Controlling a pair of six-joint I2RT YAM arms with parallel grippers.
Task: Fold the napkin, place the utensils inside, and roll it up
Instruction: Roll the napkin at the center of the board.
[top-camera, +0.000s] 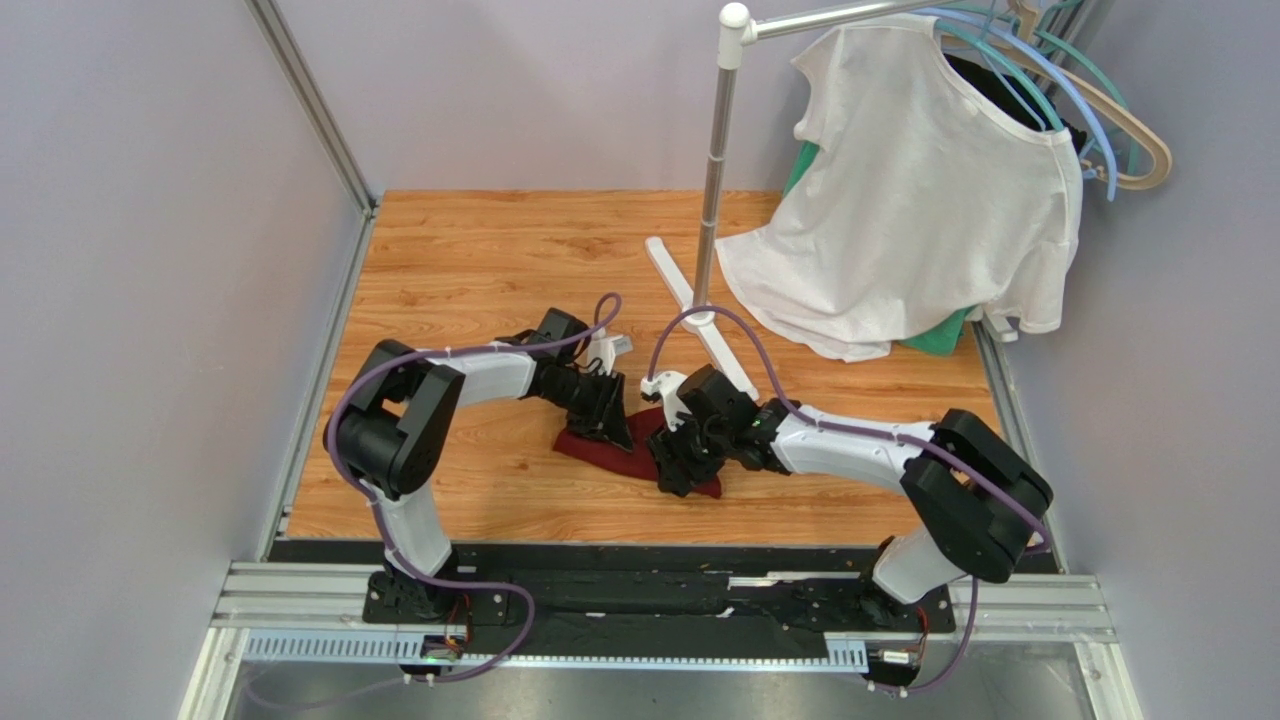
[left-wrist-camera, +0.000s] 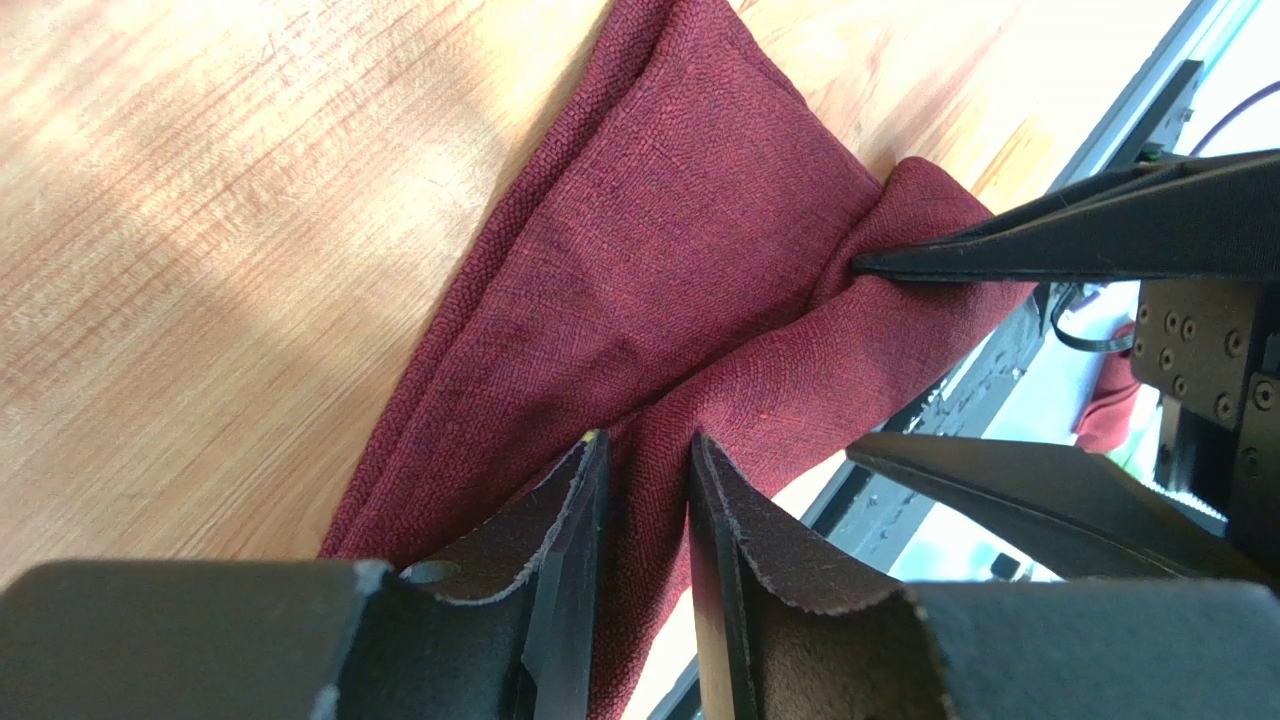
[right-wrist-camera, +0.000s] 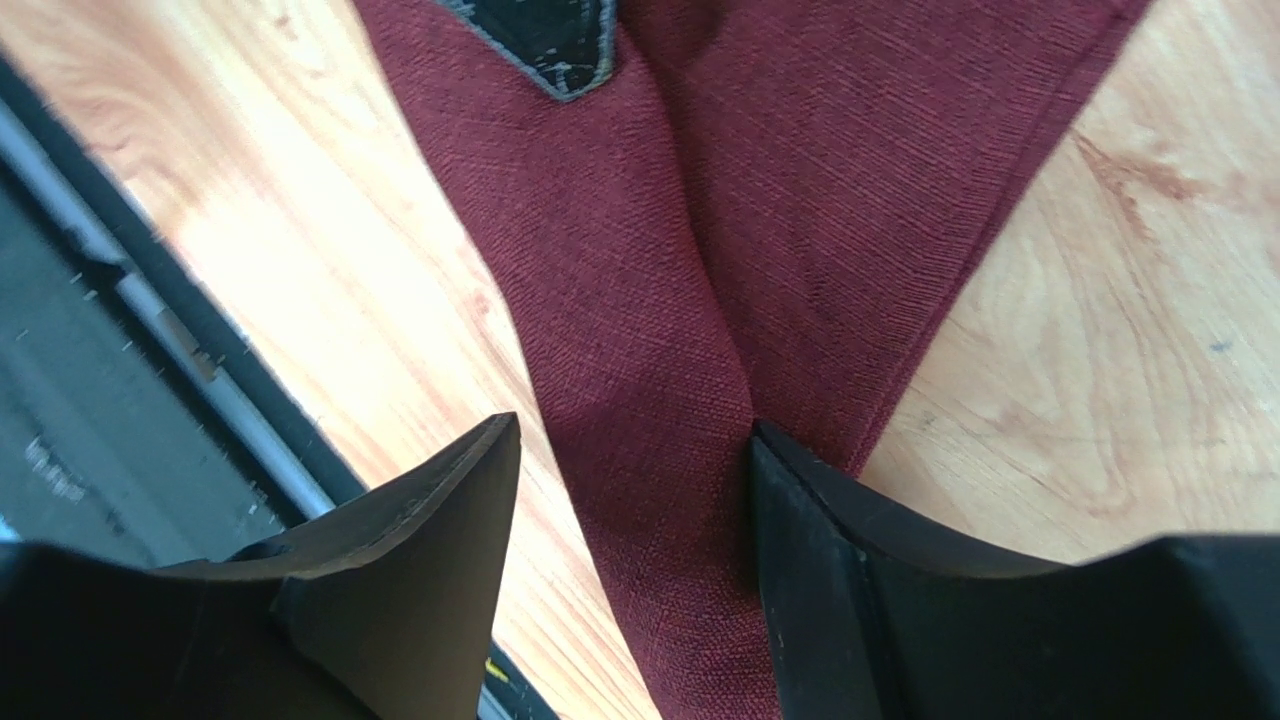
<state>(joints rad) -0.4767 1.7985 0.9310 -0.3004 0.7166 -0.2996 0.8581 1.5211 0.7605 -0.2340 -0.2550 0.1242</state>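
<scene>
- The napkin (top-camera: 643, 444) lies bunched on the table (top-camera: 481, 255), in its near half, between my two grippers.
- My left gripper (left-wrist-camera: 646, 443) is pinched onto a raised fold at the napkin's left end.
- My right gripper (right-wrist-camera: 631, 432) is spread wide and straddles the ridge of that fold, with one side touching the napkin.
</scene>
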